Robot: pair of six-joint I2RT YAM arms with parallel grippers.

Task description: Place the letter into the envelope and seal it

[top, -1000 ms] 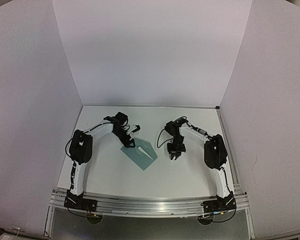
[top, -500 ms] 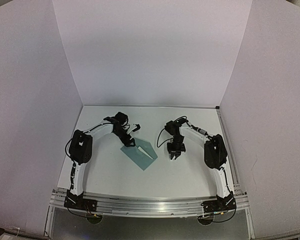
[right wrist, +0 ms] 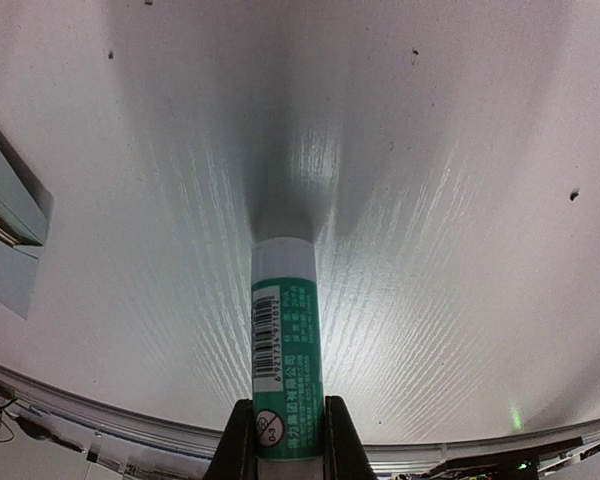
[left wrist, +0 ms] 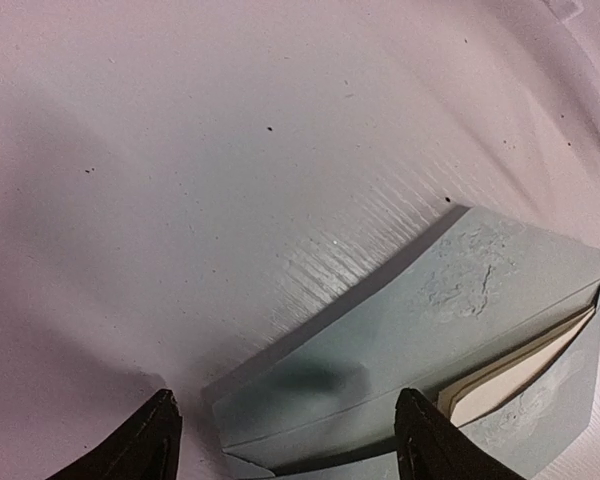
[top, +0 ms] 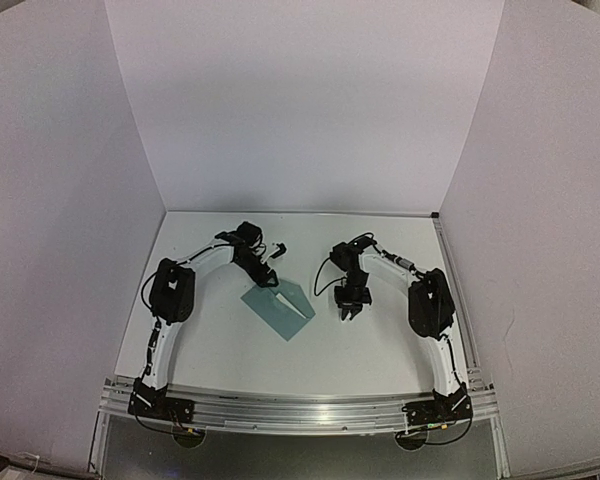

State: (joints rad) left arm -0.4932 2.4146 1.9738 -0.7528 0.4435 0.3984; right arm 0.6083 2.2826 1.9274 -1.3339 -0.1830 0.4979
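Where the left gripper [left wrist: 285, 400] hangs low over the white table [left wrist: 180, 150], its jaws stand wide apart, and the near corner of the envelope [left wrist: 420, 320] lies between the two dark fingertips [left wrist: 155, 435]. The left-hand tip is clear of the teal paper, with a strip of bare table between them. The right-hand tip overlaps the envelope's edge in the wrist view, and whether it touches cannot be told. Nothing is clamped.

Ahead and to the right of this gripper the envelope's mouth gapes a little. The letter [left wrist: 510, 375] shows there as a pale tan edge tucked inside.

Seen from above, the left gripper sits at the far left corner of the envelope. The envelope lies flat and askew on the table, between the two grippers.

The right gripper [right wrist: 287, 420] is just to the right of the envelope and apart from it. Its fingers are closed on a glue stick [right wrist: 287, 330], a white and green tube with a barcode. The tube points straight out from the fingers toward the table. Whether its far end rests on the surface or hangs just above it cannot be told.

From the right wrist the envelope lies off to the left of the gripper, at the frame's edge and clear of the tube.
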